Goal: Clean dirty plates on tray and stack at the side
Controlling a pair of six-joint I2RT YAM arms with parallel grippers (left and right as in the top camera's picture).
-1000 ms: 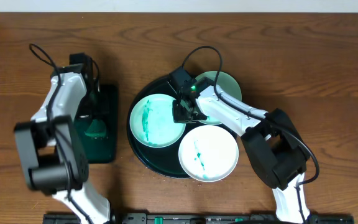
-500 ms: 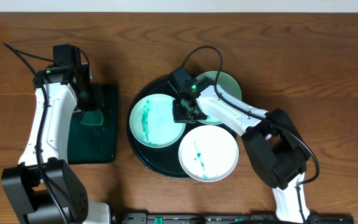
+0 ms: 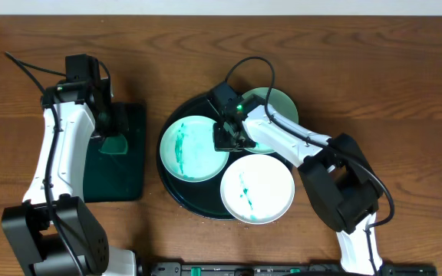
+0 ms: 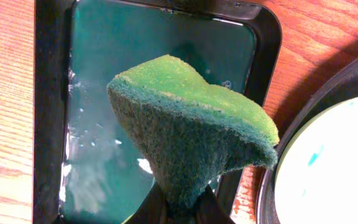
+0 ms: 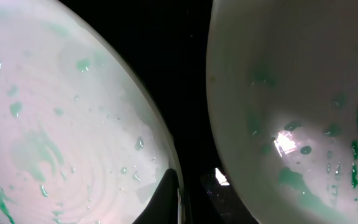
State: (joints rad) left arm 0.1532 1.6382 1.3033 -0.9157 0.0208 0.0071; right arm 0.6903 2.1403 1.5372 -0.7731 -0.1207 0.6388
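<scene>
The brown wood-grain tabletop [image 3: 405,69] carries everything, with a pale strip along its far edge. The wood to the right of the round tray looks to me like the place for a stack.

The round tray [image 3: 198,198] sits mid-table and holds all three plates. A smeared mint plate [image 3: 192,148] is on its left half, a white plate [image 3: 257,189] with a teal streak is at its near right edge, and a second mint plate [image 3: 278,107] is at its back right. None is stacked yet.

Just left of the round tray lies the rectangular tray [image 3: 117,176], wet inside and seemingly where the sponge gets dipped. Over it the left gripper [image 4: 178,208] is pinched tight on the green sponge [image 4: 191,130], likely ready to carry it across to the plates.

The right gripper [image 3: 225,136] sits low at the left mint plate's right rim, probably to steady that plate for wiping. One finger [image 5: 169,193] shows against that rim, but I cannot tell whether the jaws actually clamp it.
</scene>
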